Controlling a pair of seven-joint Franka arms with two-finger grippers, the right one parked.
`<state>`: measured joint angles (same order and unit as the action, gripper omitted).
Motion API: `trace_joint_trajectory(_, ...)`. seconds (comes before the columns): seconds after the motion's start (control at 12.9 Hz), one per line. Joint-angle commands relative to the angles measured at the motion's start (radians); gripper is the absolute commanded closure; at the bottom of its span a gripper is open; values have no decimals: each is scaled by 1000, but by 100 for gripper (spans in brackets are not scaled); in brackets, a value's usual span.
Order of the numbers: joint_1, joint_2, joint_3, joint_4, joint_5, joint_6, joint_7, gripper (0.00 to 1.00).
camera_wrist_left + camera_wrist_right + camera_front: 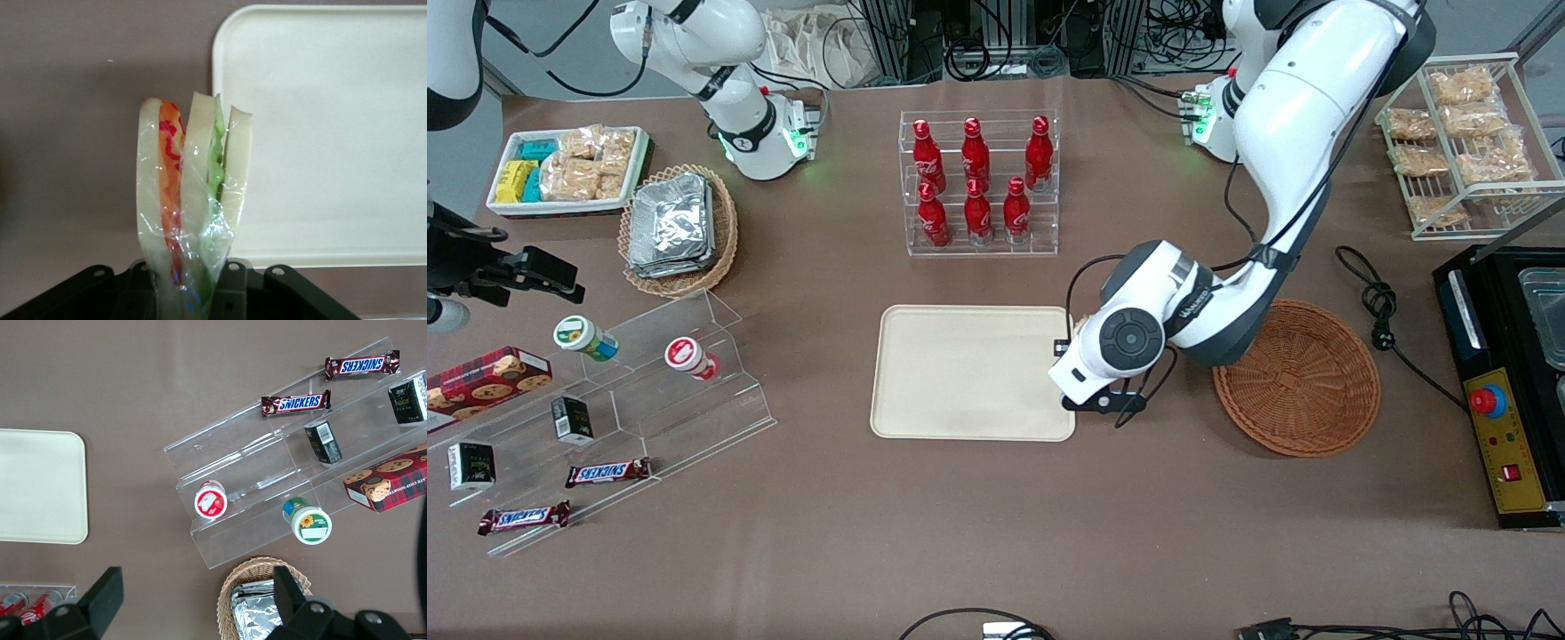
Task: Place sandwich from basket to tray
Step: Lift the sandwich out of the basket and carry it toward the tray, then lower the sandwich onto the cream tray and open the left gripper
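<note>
Jaws clamp one sandwich (pixel 190 200): the gripper (pixel 1089 391) hangs above the edge of the single tray (pixel 969 373), with one basket (pixel 1303 378) beside it, and six bottles (pixel 978 182) farther from the camera.

We see a robotics lab staged as a snack shop — cola bottles (pixel 978 182) in a clear rack, Snickers bars (pixel 607 472) on acrylic steps, cables (pixel 996 44) at the table (pixel 996 551) edge.
</note>
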<state>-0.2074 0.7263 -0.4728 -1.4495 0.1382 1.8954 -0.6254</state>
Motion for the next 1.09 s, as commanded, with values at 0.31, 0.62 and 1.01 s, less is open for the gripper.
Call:
trace_joint_trajectory(0.31, -73, 103, 0, 52, 20, 96, -89, 79)
trace_joint_trajectory(0.62, -90, 127, 0, 58, 20, 99, -105, 78)
trace_joint_trajectory(1.01, -76, 130, 2, 83, 15, 146, -108, 0)
